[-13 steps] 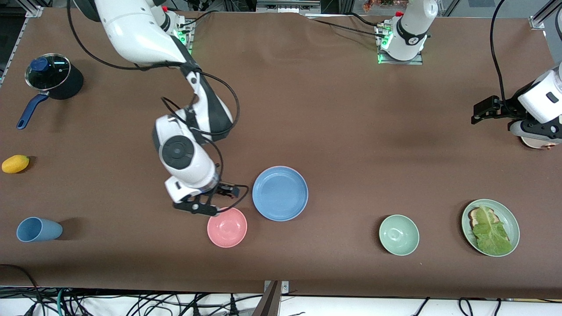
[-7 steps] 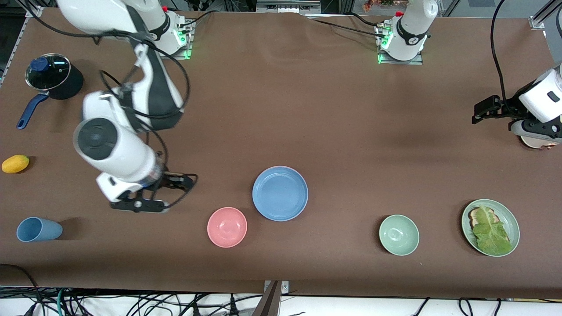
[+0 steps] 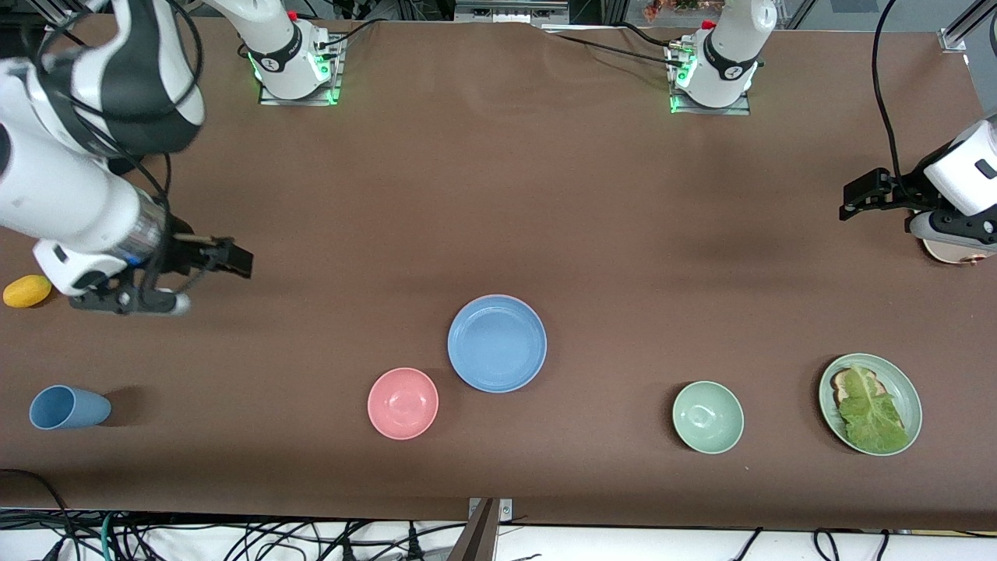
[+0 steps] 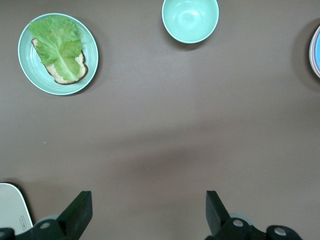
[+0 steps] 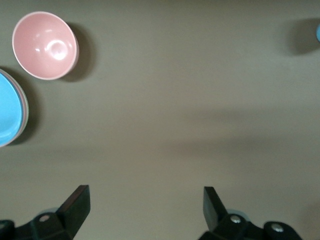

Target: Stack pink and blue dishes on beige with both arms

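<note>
The blue plate [image 3: 497, 344] lies on the table near the middle, stacked on the pink plate, of which only a thin rim [image 3: 489, 297] shows. The same stack sits at the edge of the right wrist view [image 5: 9, 110] and the left wrist view [image 4: 317, 50]. No beige plate shows in any view. My right gripper [image 3: 224, 259] [image 5: 145, 196] hangs open and empty over bare table toward the right arm's end. Open and empty too, my left gripper [image 3: 857, 196] [image 4: 148, 201] waits over bare table at the left arm's end.
A small pink bowl [image 3: 403, 403] [image 5: 45, 46] sits beside the stack, nearer the camera. A blue cup [image 3: 68, 407], a yellow fruit [image 3: 27, 291] and a lidded pot [image 3: 95, 136] are at the right arm's end. A green bowl [image 3: 707, 417] and a green plate [image 3: 913, 393] of bread and lettuce are toward the left arm's.
My right arm has swung away from the pink bowl toward its own end of the table, gripper open throughout. The left arm and the dishes have not moved.
</note>
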`<state>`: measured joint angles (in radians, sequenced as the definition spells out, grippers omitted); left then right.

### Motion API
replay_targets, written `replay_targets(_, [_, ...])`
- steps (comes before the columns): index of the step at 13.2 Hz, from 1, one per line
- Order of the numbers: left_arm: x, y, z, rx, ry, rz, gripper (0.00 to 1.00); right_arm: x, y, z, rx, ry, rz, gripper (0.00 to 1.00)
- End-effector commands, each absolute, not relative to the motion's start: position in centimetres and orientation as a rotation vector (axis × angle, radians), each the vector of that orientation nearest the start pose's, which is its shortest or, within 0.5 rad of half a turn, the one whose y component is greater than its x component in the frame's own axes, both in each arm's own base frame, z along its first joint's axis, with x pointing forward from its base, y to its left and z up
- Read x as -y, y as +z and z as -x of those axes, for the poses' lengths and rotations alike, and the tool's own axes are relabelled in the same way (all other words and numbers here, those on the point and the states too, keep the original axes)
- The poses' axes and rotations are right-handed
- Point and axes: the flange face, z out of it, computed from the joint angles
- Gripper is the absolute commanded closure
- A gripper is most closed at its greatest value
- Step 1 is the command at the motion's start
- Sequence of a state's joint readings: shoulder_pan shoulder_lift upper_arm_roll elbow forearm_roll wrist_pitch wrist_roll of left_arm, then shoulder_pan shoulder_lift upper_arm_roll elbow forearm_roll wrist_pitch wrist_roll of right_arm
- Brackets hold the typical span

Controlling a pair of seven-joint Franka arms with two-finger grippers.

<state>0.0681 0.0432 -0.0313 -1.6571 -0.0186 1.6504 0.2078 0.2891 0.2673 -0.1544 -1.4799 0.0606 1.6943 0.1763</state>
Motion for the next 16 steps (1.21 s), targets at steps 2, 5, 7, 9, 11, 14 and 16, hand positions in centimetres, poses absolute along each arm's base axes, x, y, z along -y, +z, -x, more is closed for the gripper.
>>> replay_targets(2, [-1.7, 57.5, -56.7, -0.318, 0.063, 3.125, 0.00, -6.6, 53.3, -60.7, -0.033, 0.064, 3.112, 0.00])
replay_targets(5, [-1.7, 57.6, -56.7, -0.318, 0.061, 3.125, 0.00, -6.0, 54.0, -59.1, -0.026, 0.058, 3.111, 0.00])
replay_targets(7, [-1.7, 57.6, -56.7, -0.318, 0.061, 3.125, 0.00, -6.3, 54.8, -58.1, 0.036, 0.048, 3.142, 0.00])
replay_targets(9, [-1.7, 57.5, -56.7, -0.316, 0.063, 3.125, 0.00, -6.4, 55.4, -58.4, 0.033, 0.049, 3.148, 0.00])
replay_targets(11, [-1.8, 57.6, -56.6, -0.314, 0.061, 3.125, 0.00, -6.1, 55.9, -58.9, 0.024, 0.047, 3.149, 0.00])
replay_targets(14, [-1.8, 57.5, -56.7, -0.316, 0.063, 3.124, 0.00, -6.2, 55.8, -58.9, 0.022, 0.063, 3.153, 0.00])
replay_targets(16, [-1.8, 57.6, -56.6, -0.316, 0.063, 3.124, 0.00, -6.7, 56.1, -58.7, 0.031, 0.056, 3.150, 0.00])
